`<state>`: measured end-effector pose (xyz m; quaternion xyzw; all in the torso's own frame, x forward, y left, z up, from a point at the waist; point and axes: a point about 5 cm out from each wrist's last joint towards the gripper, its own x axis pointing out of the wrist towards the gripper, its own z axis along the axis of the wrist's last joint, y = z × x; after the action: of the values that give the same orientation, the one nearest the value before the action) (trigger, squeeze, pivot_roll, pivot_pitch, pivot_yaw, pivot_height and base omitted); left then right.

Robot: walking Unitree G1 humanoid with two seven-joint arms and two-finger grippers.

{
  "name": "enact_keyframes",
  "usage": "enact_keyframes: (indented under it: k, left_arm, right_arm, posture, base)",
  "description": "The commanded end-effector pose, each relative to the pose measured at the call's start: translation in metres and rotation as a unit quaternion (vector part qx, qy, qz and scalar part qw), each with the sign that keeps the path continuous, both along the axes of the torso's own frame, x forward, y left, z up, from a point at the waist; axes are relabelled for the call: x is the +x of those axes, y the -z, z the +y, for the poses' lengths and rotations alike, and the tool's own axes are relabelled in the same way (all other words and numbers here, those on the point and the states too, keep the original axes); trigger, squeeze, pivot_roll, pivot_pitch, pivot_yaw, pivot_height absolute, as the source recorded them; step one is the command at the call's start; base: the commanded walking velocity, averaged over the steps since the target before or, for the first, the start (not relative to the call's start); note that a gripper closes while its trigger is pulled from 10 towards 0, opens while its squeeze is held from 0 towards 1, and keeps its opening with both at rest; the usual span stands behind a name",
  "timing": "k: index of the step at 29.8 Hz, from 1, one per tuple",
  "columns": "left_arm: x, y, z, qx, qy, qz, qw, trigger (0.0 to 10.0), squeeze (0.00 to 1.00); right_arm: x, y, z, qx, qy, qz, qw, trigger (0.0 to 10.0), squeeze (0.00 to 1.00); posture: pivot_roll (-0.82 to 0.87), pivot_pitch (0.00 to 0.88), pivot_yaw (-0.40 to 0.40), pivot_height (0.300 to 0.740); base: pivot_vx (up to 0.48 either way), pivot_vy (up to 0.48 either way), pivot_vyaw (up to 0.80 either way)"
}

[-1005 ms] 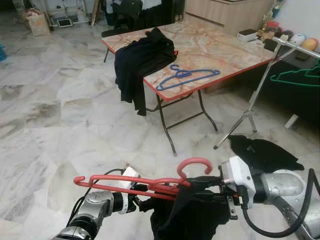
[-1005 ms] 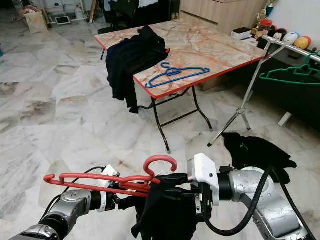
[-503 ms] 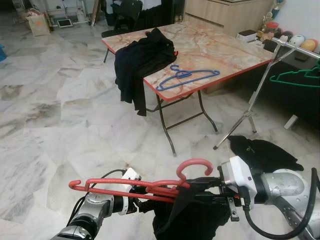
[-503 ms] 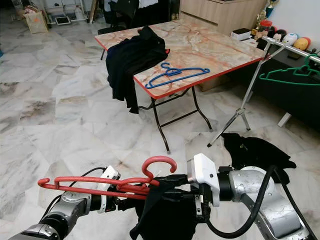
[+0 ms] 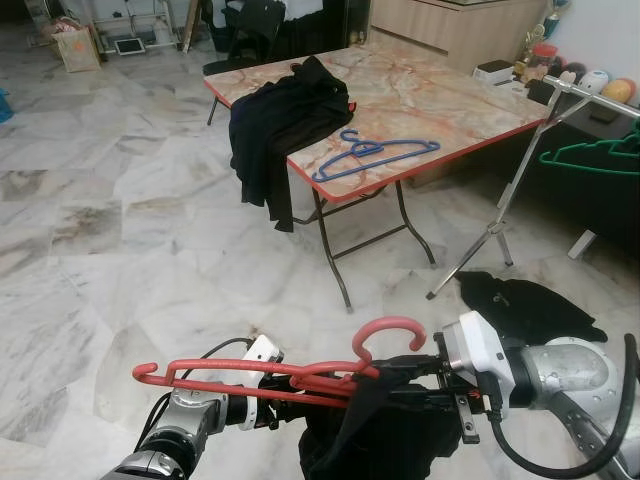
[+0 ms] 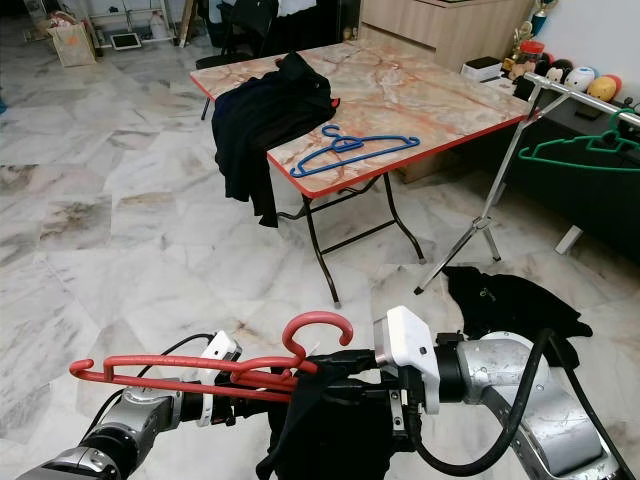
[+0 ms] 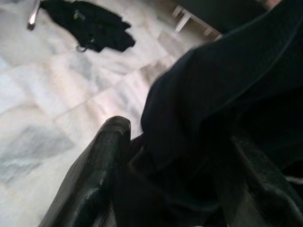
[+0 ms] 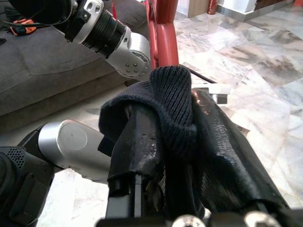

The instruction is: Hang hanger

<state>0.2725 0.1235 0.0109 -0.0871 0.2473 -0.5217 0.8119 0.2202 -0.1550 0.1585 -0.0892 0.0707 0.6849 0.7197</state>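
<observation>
1. The red hanger (image 5: 270, 372) is showing smooth, slightly glossy plastic.
2. The black garment (image 8: 173, 101) is looking like matt ribbed knit cloth.
3. The right gripper (image 8: 163, 142) is showing black fingers with a faint sheen, behind a glossy white casing and brushed silver metal.
4. The floor (image 5: 120, 230) is gleaming like polished marble.
5. The table (image 5: 420, 95) is carrying a glossy marble-patterned top with a red edge and thin dark metal legs.
6. The blue hanger (image 5: 372, 155) near the table's front edge is looking like smooth plastic.

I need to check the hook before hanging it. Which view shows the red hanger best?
The right eye view: the left part of the red hanger shows, hook up, held level across both arms with the black garment draped on it. The left eye view shows much the same. The right wrist view catches a short red stretch.
</observation>
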Motion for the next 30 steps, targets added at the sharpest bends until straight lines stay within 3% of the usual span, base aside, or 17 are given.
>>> enact_keyframes:
  k: [1,19,26,29,30]
  left_arm:
    - [0.004,-0.006,-0.002,-0.014,0.008,-0.003,1.0,0.0,0.0]
    - [-0.005,-0.002,-0.001,-0.026,0.048,0.023,0.998,0.0,0.0]
    - [-0.004,0.0,0.002,-0.007,0.037,0.017,0.999,0.0,0.0]
    - [-0.002,0.002,0.006,0.023,0.01,0.005,1.0,0.0,0.0]
    - [-0.001,0.007,0.013,0.065,-0.028,-0.005,0.997,0.0,0.0]
  right_arm:
    - [-0.001,-0.013,0.004,0.008,-0.016,-0.027,0.999,10.0,0.0]
    - [0.001,-0.013,0.004,0.007,-0.014,-0.028,0.999,10.0,0.0]
    - [0.003,-0.012,0.004,0.006,-0.011,-0.03,0.999,10.0,0.0]
    - [0.006,-0.01,0.002,-0.002,0.003,-0.041,0.999,10.0,0.0]
    - [0.01,-0.004,-0.003,-0.026,0.022,-0.053,0.998,10.0,0.0]
  posture:
    - [-0.1,0.0,-0.032,0.74]
    - [-0.1,0.0,-0.032,0.74]
    - [-0.09,0.0,-0.031,0.74]
    - [-0.09,0.0,-0.028,0.74]
    - [-0.09,0.0,-0.026,0.74]
  base:
    - [0.0,0.0,0.0]
    - [0.0,0.0,0.0]
    - [0.0,0.0,0.0]
    - [0.0,0.0,0.0]
    - [0.0,0.0,0.0]
